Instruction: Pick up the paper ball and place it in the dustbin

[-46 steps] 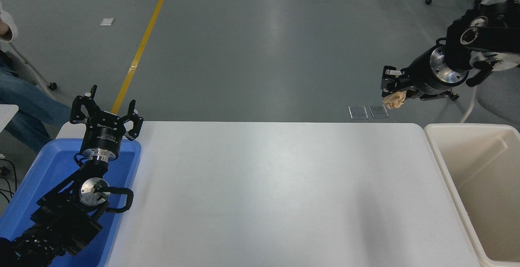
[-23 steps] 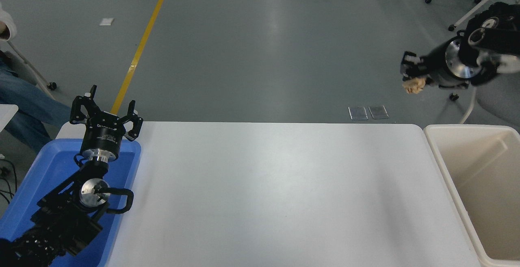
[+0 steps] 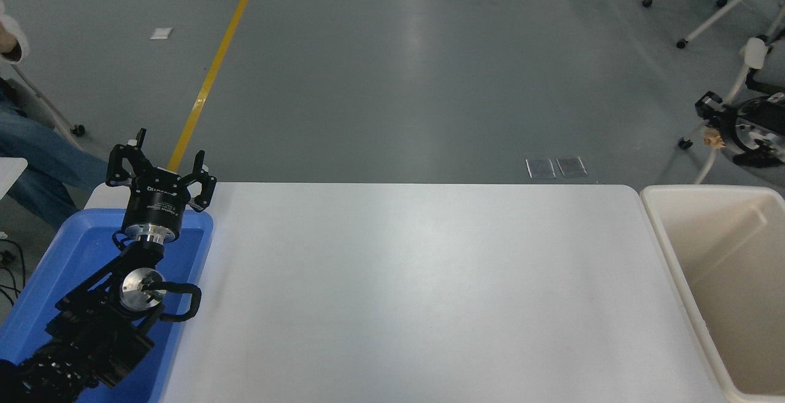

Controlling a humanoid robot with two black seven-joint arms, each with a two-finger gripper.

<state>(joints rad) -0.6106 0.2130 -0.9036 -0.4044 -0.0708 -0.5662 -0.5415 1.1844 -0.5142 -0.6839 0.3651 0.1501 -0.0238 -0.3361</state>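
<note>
**At the right edge: the ball rides toward the bin**

At the far right of the head view, the right claw [image 3: 709,133] sits close against the picture's edge, with only its tip and the silver wrist behind it showing. Between its fingers is the paper ball [image 3: 712,140], a small tan wad, so the claw is closed on it and the grip looks sound. A second ago the same claw was well to the left, beyond the table's far right corner; half a second ago it was higher and further right; now it has swung right again and appears smaller, level with the space beyond the back rim of the dustbin [image 3: 673,260]. The ball is therefore in the air, clear of both the white table [image 3: 417,292] and the bin, and seen against the grey floor [image 3: 392,72].

For the task, this means the pick is done and the carry is under way. The bin shows nothing inside in the part that is visible. My reading is that the arm has gone wide of the opening rather than over it, so it must still come back toward the camera and over the bin's mouth before it lets go; a release here would likely drop the ball on the floor.

The left claw [image 3: 160,164] is parked over the blue tray [image 3: 73,249] at the lower left, fingers spread and holding nothing.
</note>
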